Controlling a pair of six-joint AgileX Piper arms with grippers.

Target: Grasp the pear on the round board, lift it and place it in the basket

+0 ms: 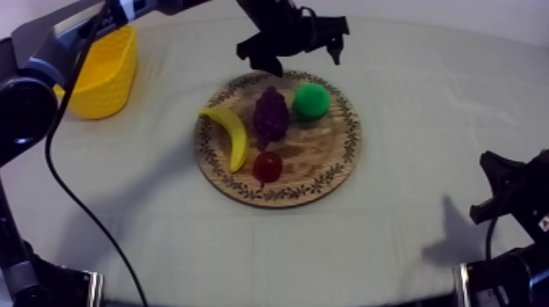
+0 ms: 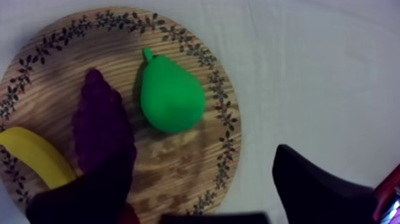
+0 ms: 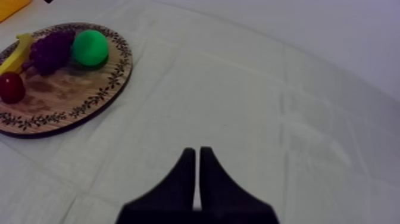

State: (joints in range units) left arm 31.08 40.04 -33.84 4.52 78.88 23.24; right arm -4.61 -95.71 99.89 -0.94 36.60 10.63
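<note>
Clenched on nothing, right gripper (image 3: 197, 156) sat near right, round wooden board with patterned rim (image 1: 327, 175), green pear (image 1: 311, 100) lay on its far side beside purple grapes (image 1: 271, 114), left gripper (image 1: 304, 57) hung released over the far rim, yellow basket (image 1: 106, 73) far left.

bright green pear (image 2: 171, 98) with a short stem, lying on its side, stem end towards the rim, resting on the round wooden board (image 1: 320, 157) with its leaf-patterned border, near the far right edge, yellow basket (image 1: 106, 75) upright, mouth open, well apart, off the board's left side
</note>
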